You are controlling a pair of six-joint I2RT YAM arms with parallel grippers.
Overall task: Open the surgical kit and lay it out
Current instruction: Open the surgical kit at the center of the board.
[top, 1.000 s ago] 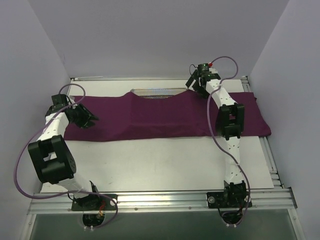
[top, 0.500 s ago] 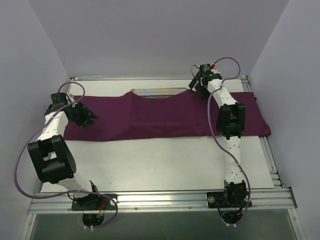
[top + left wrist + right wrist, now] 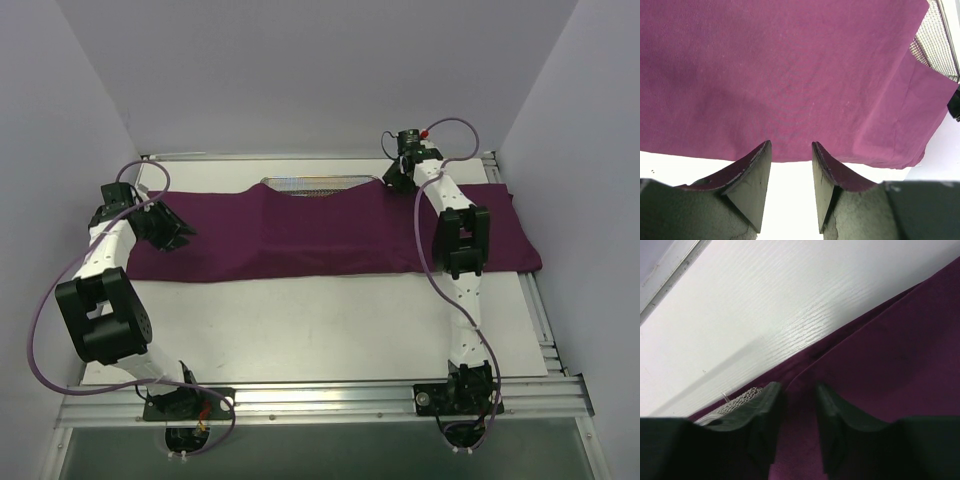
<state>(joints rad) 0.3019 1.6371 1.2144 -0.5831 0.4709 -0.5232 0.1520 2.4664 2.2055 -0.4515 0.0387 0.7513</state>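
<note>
The surgical kit's dark purple cloth wrap (image 3: 330,235) lies spread across the back half of the table. The silver wire-mesh tray (image 3: 315,184) peeks out at the cloth's back edge and also shows in the left wrist view (image 3: 935,40). My left gripper (image 3: 176,233) sits at the cloth's left end. It is open (image 3: 791,144), with the cloth's front edge and white table between its fingers. My right gripper (image 3: 397,178) is low at the back edge beside the tray's right corner. Its jaws (image 3: 797,387) stand narrow but apart, straddling a folded cloth edge (image 3: 810,365). Forceps and tweezers are hidden.
The white table board (image 3: 320,330) extends toward the arm bases. Metal rails run along the back (image 3: 300,157) and the right side (image 3: 540,310). Plain walls close in on the left, back and right.
The right gripper's jaws have closed from wide open to a narrow gap over the cloth's back edge, shifting slightly. The left arm has hardly moved.
</note>
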